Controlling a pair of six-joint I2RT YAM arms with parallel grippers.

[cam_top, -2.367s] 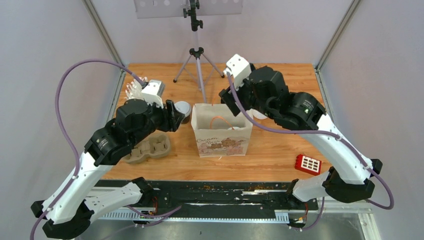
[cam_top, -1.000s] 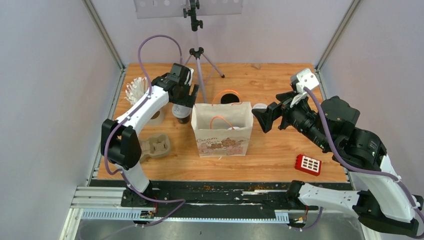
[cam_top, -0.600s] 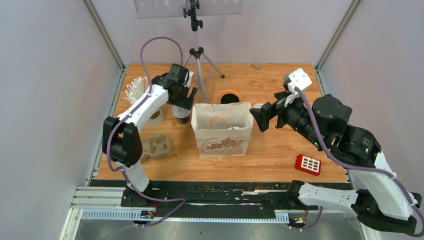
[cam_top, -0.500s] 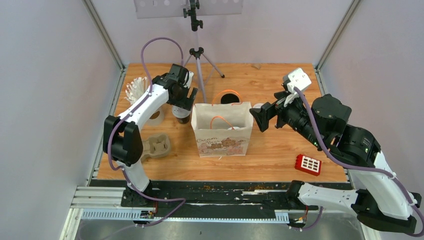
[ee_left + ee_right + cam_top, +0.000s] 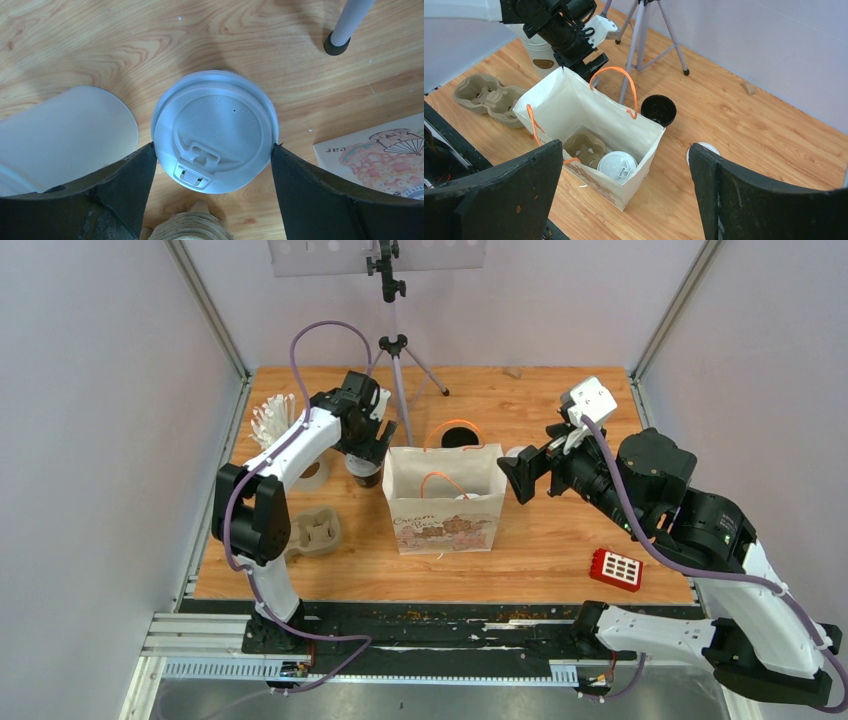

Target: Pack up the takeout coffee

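One takeout coffee cup (image 5: 215,127), black with a white lid, stands on the wood just left of the paper bag (image 5: 443,502). My left gripper (image 5: 213,146) hangs over it, open, with one fingertip at each side of the lid's rim. A second lidded cup (image 5: 617,165) sits inside the bag beside a brown carrier (image 5: 584,146). Behind the bag stands an open black cup (image 5: 659,109) without a lid. A loose white lid (image 5: 705,148) lies to the bag's right. My right gripper (image 5: 513,477) hovers open, right of the bag, holding nothing.
A white cup of straws (image 5: 277,425) stands left of the left gripper. A brown carrier tray (image 5: 312,535) lies at the front left. A tripod (image 5: 397,365) stands at the back centre. A red block (image 5: 616,568) lies at the front right.
My right arm has moved right, away from the bag. The left gripper has come down over the lidded cup. The cup has not moved.
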